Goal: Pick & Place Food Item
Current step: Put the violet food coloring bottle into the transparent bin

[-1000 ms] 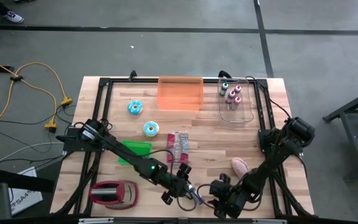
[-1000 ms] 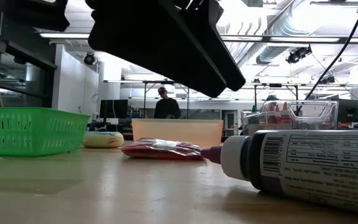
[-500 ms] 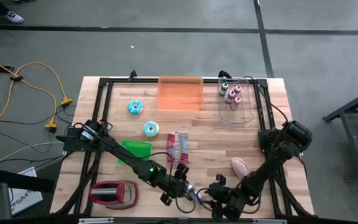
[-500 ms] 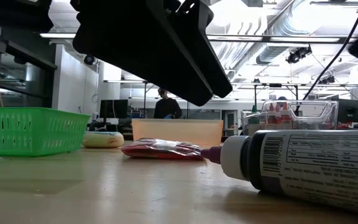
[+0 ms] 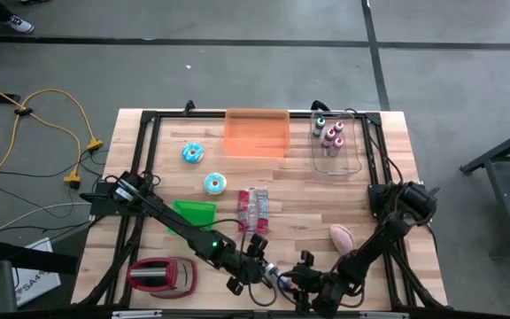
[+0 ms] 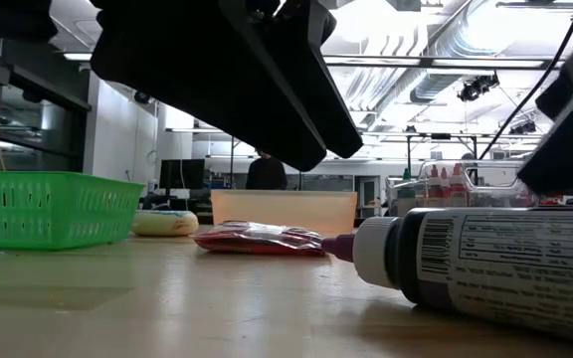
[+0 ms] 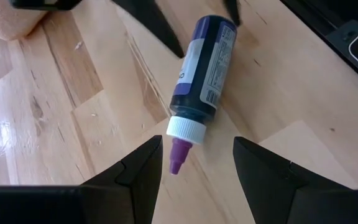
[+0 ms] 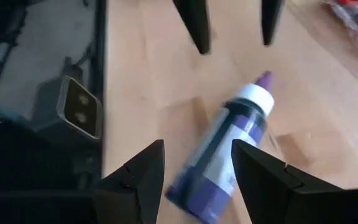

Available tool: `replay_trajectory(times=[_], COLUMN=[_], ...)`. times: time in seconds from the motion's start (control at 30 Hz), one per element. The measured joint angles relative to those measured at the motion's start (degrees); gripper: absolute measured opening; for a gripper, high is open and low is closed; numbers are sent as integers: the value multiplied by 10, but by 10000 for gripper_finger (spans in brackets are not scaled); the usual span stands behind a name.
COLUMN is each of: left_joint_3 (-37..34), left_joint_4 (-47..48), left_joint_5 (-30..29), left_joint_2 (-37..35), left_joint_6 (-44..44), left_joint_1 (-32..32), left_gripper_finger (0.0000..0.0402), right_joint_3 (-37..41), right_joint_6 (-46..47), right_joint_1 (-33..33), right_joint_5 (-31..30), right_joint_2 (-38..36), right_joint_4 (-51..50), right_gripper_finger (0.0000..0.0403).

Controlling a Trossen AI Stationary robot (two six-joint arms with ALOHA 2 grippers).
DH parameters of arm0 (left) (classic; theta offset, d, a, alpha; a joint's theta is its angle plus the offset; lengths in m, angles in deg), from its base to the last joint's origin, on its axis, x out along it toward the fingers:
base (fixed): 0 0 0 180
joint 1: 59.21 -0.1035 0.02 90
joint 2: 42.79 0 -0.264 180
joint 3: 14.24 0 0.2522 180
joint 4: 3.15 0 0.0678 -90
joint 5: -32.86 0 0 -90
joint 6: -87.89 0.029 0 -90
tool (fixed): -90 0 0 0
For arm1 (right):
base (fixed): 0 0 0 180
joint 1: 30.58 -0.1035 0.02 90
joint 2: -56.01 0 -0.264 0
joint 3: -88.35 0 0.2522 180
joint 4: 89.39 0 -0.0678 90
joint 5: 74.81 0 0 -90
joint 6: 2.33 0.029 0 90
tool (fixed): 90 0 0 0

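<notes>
Looking down from the high view, the left gripper (image 5: 253, 269) and the right gripper (image 5: 301, 285) face each other at the near edge of the table (image 5: 388, 168), with the purple bottle (image 5: 279, 281) lying on the wood between them. Both pairs of jaws are parted and grasp nothing. Well beyond the jaws sit a red packet (image 5: 254, 210), a green basket (image 5: 189, 215), two frosted donuts (image 5: 204, 168), an orange bin (image 5: 257, 133) and a clear bin (image 5: 336, 142) with small bottles; a pink item (image 5: 342, 237) lies beside the right arm, and a red toaster (image 5: 160, 276) sits behind the left gripper.

From the low view, the purple bottle (image 6: 480, 264) lies on its side on the tabletop, tip pointing at the red packet (image 6: 257, 239); dark arm bodies hang above it without touching. The green basket (image 6: 53, 209) stands far to one side.

In the left wrist view, the left gripper (image 7: 197, 163) hangs with its jaws spread, the bottle's purple tip (image 7: 178, 155) lying between the fingertips and the bottle (image 7: 204, 68) stretching away ahead of them.

In the right wrist view, the right gripper (image 8: 197, 165) is likewise spread, the bottle (image 8: 229, 152) lying between and just ahead of its fingers (image 8: 143, 171), ungrasped.
</notes>
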Motion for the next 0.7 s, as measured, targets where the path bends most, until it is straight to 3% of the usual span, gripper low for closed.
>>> replay_trajectory(times=[0.7], left_joint_3=[0], left_joint_4=[11], left_joint_5=[-2], left_joint_2=[0], left_joint_6=[-15], left_joint_1=[0], left_gripper_finger=[189], right_joint_3=[0], right_joint_6=[10], right_joint_1=[12], right_joint_5=[-1], right_joint_2=[30], right_joint_4=[1], right_gripper_finger=[175])
